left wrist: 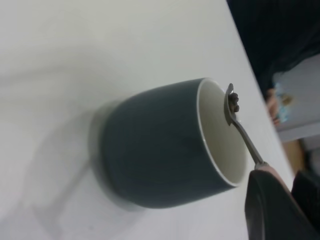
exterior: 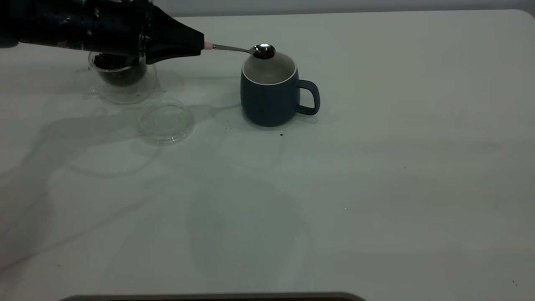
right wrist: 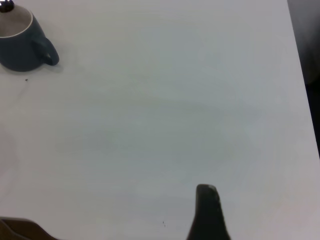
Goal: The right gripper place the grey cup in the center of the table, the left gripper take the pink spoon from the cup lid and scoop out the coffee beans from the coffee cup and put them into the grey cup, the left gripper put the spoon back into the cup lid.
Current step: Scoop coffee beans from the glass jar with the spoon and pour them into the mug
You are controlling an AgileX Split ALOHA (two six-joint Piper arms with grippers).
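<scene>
Coffee beans [left wrist: 233, 103], a few of them, sit in the bowl of the pink spoon [exterior: 246, 49], and that bowl hangs just over the far rim of the grey cup [exterior: 269, 94], above the edge of its white inside. The left pincer [exterior: 196, 44] is clamped on the pink handle, with only the handle's end and the silver neck showing past it. The spoon's long axis runs roughly level from the pincer out toward the cup, so the cup lies straight ahead of the pincer along the spoon. By my judgement a roll of the wrist would tip the beans in, though the bowl is close to the rim and some could fall outside.

Behind the left arm stands the coffee cup [exterior: 121, 81], dark beans in it, with the cup lid [exterior: 166, 121] lying bare between it and the grey cup, nearer the camera. The worktop [exterior: 376, 188] is white and open, with a few dark specks near the cup. The right pincer [right wrist: 210, 215] is parked well apart over bare surface; it is wide open
</scene>
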